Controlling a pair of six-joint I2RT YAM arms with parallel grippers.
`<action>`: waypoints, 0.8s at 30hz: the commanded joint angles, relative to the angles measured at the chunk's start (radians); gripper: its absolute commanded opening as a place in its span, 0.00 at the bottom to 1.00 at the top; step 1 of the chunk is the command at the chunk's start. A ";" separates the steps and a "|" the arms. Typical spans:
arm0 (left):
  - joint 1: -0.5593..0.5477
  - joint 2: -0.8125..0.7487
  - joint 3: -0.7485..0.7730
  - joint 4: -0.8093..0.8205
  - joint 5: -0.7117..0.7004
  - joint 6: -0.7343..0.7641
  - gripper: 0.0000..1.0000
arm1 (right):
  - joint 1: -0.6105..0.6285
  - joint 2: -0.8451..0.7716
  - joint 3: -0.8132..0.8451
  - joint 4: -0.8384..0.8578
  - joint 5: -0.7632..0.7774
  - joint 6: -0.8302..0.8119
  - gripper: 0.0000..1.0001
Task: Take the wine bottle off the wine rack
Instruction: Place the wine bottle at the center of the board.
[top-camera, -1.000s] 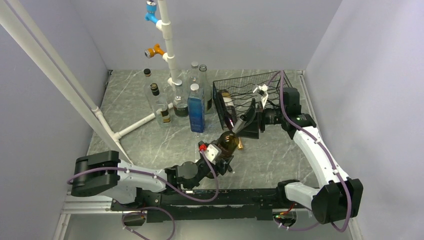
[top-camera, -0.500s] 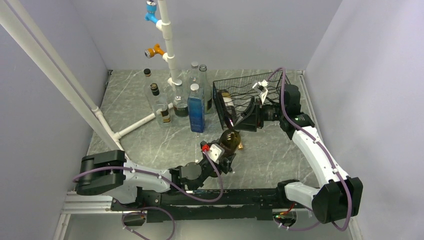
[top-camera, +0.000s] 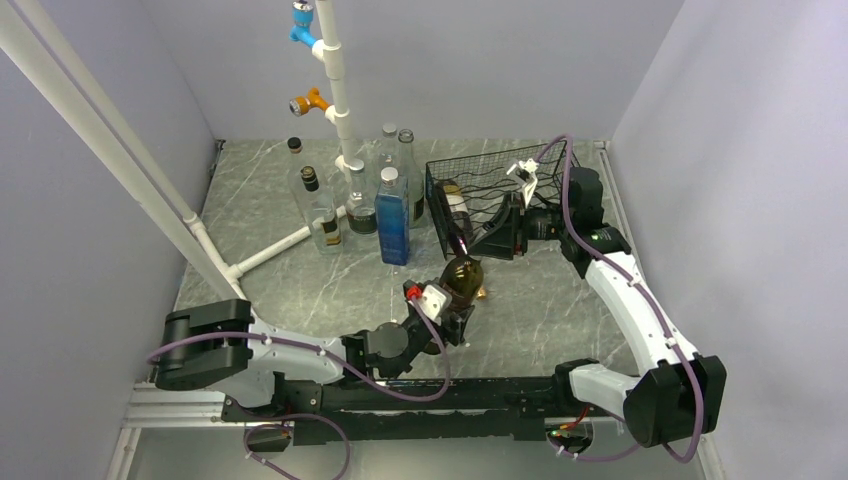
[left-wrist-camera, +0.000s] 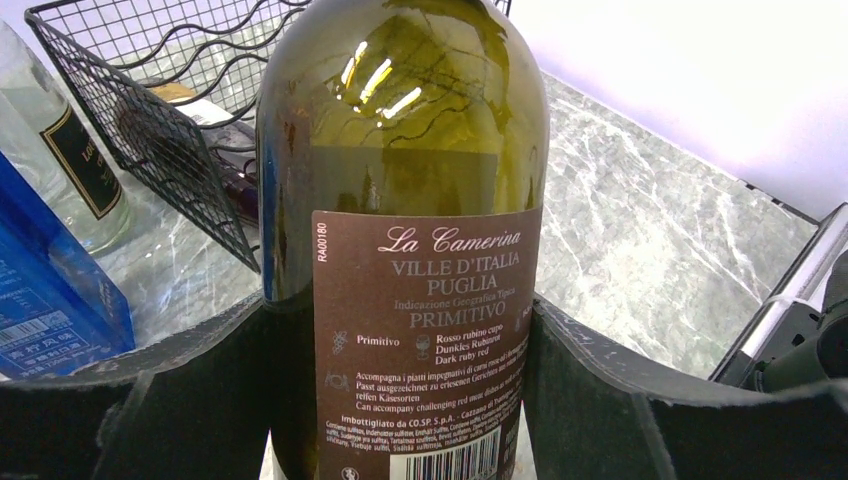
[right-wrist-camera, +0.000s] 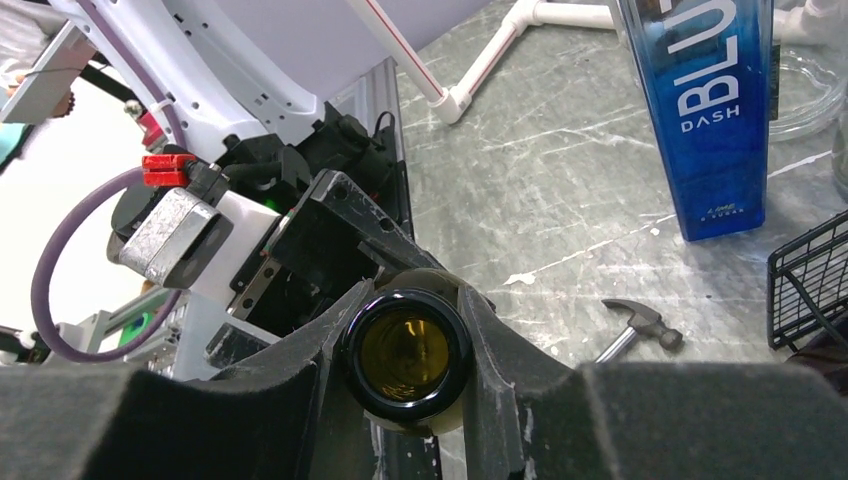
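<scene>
Two grippers clamp one wine bottle (left-wrist-camera: 400, 150): left gripper (left-wrist-camera: 398, 320) around its labelled body, right gripper (right-wrist-camera: 405, 345) on its neck.

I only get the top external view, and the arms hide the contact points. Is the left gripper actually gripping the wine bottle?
Observer: Yes. The left wrist view shows the fingers of the left gripper pressed on both sides of the wine bottle, at its labelled body.
Operator: And the right gripper?
Observer: The right gripper is shut around the bottle's neck end, seen head-on by its wrist camera.
Operator: Anything lying nearby?
Observer: A small hammer lies on the table near the wine rack.
</scene>
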 joint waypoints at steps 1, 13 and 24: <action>-0.006 -0.024 0.073 0.008 0.110 -0.038 0.81 | 0.009 -0.009 0.076 -0.077 -0.031 -0.073 0.00; 0.125 -0.183 0.037 -0.201 0.453 -0.284 0.99 | 0.028 -0.022 0.121 -0.247 -0.005 -0.273 0.00; 0.262 -0.200 0.118 -0.405 0.776 -0.346 1.00 | 0.088 0.009 0.211 -0.450 0.044 -0.509 0.00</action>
